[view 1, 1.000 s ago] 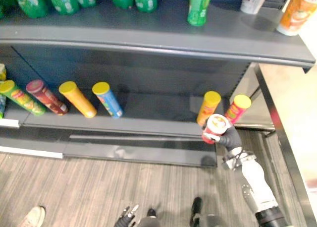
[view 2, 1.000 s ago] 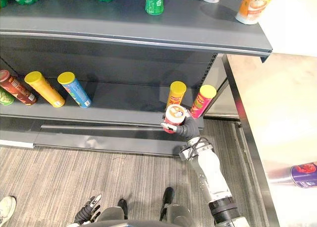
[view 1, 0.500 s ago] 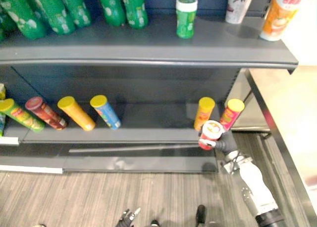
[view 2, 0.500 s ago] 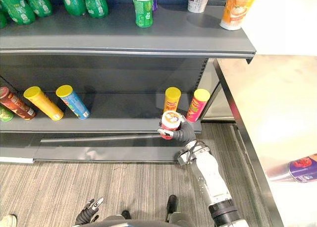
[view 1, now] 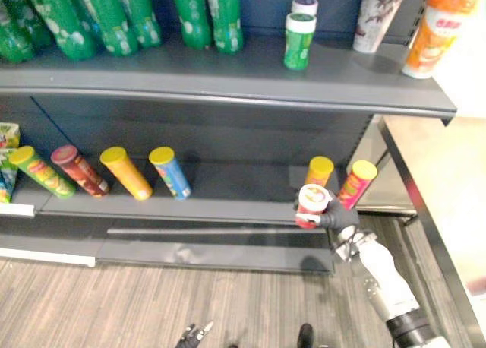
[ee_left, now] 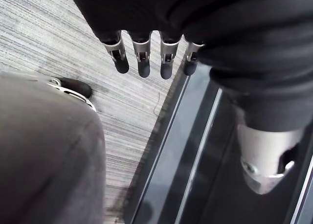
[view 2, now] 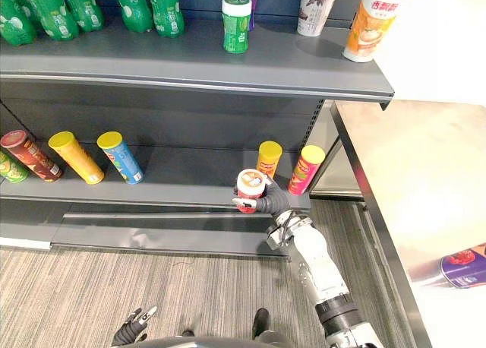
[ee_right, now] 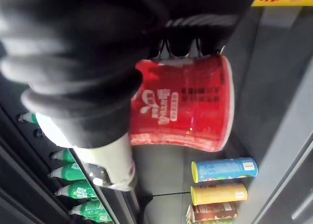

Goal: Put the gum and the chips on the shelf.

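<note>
The right hand point(view 2: 273, 200) is gripping the red chips can point(view 2: 250, 188). Its fingers and thumb are wrapping round the can's body, as the right wrist view shows, and the white lid is pointing up. The hand is holding the can at the front lip of the lower shelf point(view 2: 182, 187); I cannot tell whether the base is touching the shelf.

Just beyond the hand, an orange can point(view 2: 267, 158) with a yellow lid is standing on that shelf. Beyond the hand and to its right, a pink can point(view 2: 307, 168) is standing next to the orange one. Well off to the hand's left, a blue can point(view 2: 120, 156) is standing in a row with others.

The left hand point(ee_left: 142, 57) is hanging low over the floor point(ee_left: 58, 43) with its fingers straight and spread, carrying nothing.

A green bottle point(view 2: 236, 25) with a white cap is standing on the upper shelf point(view 2: 190, 63), well above the right hand. I am reading it as the gum, already shelved, but this is unconfirmed.

Step in hand, as I judge it: placing the chips. The next move calls for carrying the can forward past the lip into the bare patch left of the orange can, setting the base flat, then opening the fingers. The hand is working very close to the orange can, so a straight pull-back looks safest.
</note>
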